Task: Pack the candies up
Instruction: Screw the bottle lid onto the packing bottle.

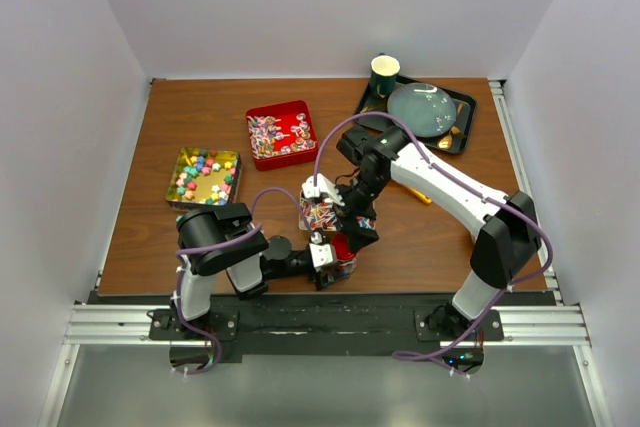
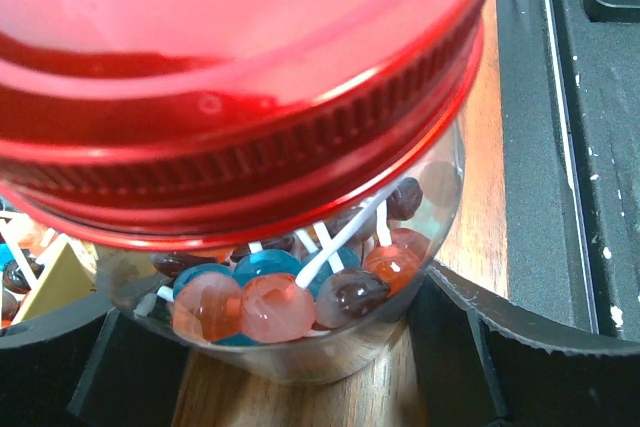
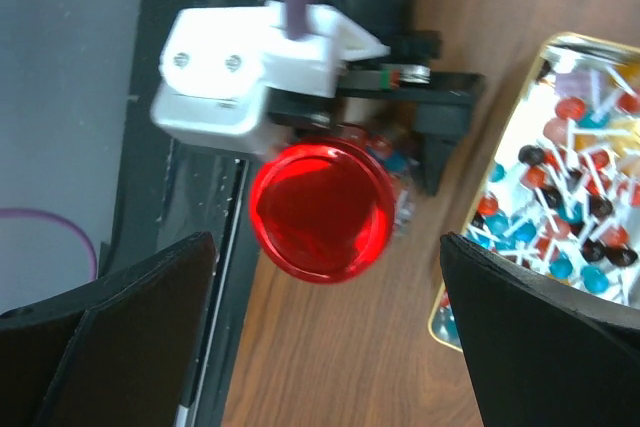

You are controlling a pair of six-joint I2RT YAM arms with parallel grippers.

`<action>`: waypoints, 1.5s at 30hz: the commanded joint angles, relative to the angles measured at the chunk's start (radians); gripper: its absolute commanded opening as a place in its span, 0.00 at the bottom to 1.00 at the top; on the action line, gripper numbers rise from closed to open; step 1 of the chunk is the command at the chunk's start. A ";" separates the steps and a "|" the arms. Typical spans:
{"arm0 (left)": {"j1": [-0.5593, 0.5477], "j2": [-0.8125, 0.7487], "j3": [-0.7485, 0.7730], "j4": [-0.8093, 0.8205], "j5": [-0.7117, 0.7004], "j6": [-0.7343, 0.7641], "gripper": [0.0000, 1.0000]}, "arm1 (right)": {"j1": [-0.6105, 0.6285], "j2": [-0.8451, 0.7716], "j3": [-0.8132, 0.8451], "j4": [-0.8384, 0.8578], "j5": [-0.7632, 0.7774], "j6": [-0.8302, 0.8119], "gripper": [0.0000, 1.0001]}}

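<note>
A clear jar (image 2: 300,337) of round lollipops with a red screw lid (image 2: 240,77) stands on the table near the front edge. My left gripper (image 2: 290,362) is shut on the jar's lower body. In the top view the left gripper (image 1: 330,262) holds the jar by its side, red lid (image 1: 344,247) on top. My right gripper (image 3: 325,242) hangs open straight above the lid (image 3: 320,209), its fingers (image 3: 140,327) wide on either side. In the top view the right gripper (image 1: 352,219) hides part of the lid.
A gold-rimmed tin of lollipops (image 3: 570,197) lies just behind the jar, also in the top view (image 1: 318,212). A gold tin of star candies (image 1: 205,175) and a red tin of wrapped twists (image 1: 278,132) sit back left. A black tray (image 1: 462,137) with cup (image 1: 385,75) and plate stands back right.
</note>
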 commanded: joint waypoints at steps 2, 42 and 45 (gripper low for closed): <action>0.005 0.052 -0.022 0.166 -0.082 0.097 0.00 | 0.036 -0.022 0.009 -0.072 -0.038 -0.088 0.99; 0.026 0.072 -0.005 0.145 -0.062 0.062 0.00 | 0.018 -0.210 -0.108 -0.066 0.175 0.088 0.98; 0.025 0.073 -0.005 0.142 -0.056 0.063 0.00 | 0.016 -0.178 -0.057 -0.020 0.160 0.095 0.99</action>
